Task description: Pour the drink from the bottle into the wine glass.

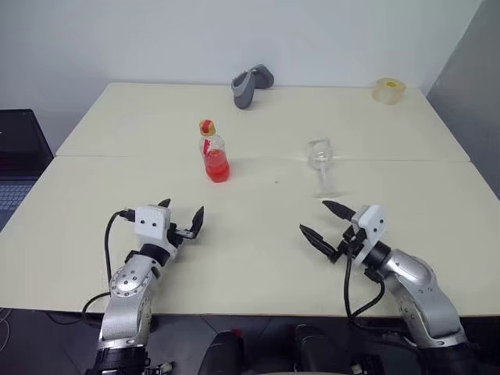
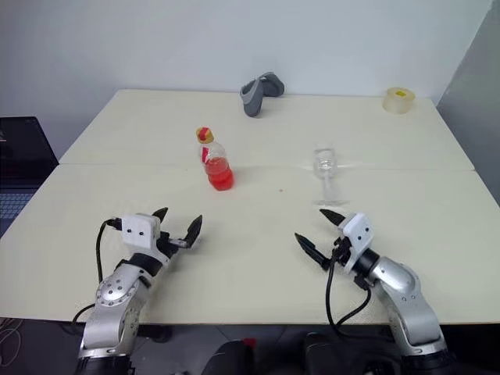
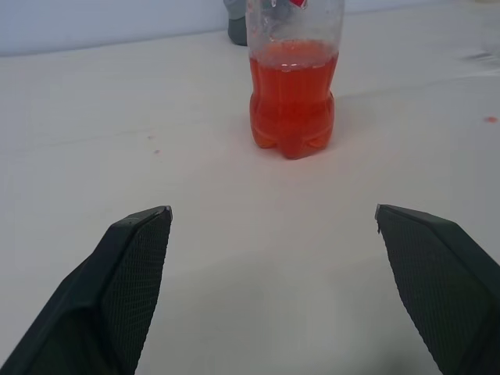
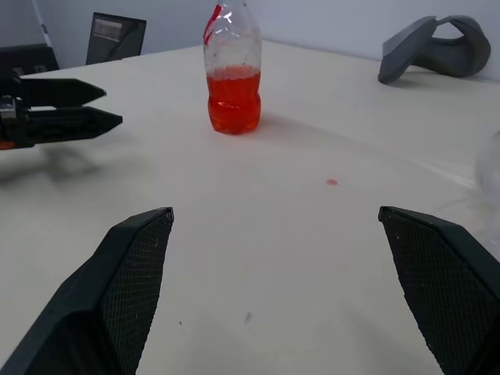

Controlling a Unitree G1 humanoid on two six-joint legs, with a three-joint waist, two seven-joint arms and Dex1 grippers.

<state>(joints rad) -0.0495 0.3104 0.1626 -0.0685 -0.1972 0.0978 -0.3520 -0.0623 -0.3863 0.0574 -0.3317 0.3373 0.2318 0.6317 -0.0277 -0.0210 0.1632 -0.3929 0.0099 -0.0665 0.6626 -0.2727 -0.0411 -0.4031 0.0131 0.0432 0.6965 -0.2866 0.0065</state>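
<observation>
- Bottle (image 1: 213, 151): stood upright mid-surface (image 1: 258, 250), cap up, red drink (image 3: 292, 98) low inside.
- Wine glass (image 1: 321, 166): upright to its right, outline faint.
- Left gripper (image 1: 181, 217), right gripper (image 1: 326, 221): fingers spread, empty.

Bare table (image 1: 258, 234) lies between left gripper (image 1: 182, 219) and bottle (image 1: 214, 154) at centre frame. Glass (image 1: 321, 166) stands just beyond right gripper (image 1: 328, 222), centre right. Grey object (image 1: 251, 83) and tape roll (image 1: 388, 90) sit along the upper edge, well apart.
</observation>
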